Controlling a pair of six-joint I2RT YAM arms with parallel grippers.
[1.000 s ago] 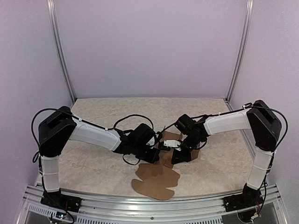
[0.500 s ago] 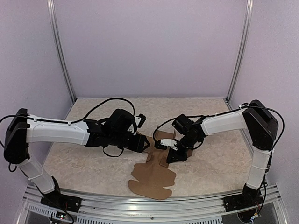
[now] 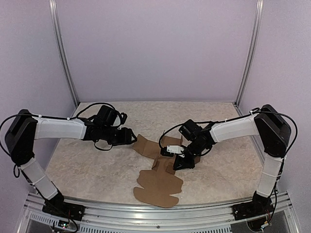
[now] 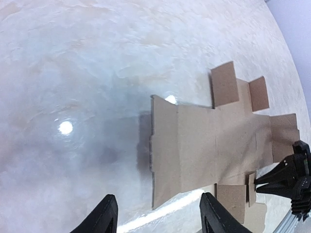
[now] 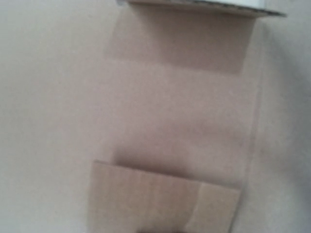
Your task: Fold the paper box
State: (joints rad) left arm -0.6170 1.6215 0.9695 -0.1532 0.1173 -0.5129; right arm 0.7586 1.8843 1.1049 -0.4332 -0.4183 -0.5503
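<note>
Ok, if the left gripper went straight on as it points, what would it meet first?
Most likely the paper box: its nearest flap edge sits straight ahead of the open left gripper. Height is unclear, so it might pass over it.

even, soft overhead light; two glare spots on the bench; right wrist view blurred, washed out.

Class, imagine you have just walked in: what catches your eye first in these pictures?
An unfolded brown cardboard sheet lies near the front of the marbled table. The right end effector is down close over its middle, while the left end effector hovers open beside its left flap.
</note>
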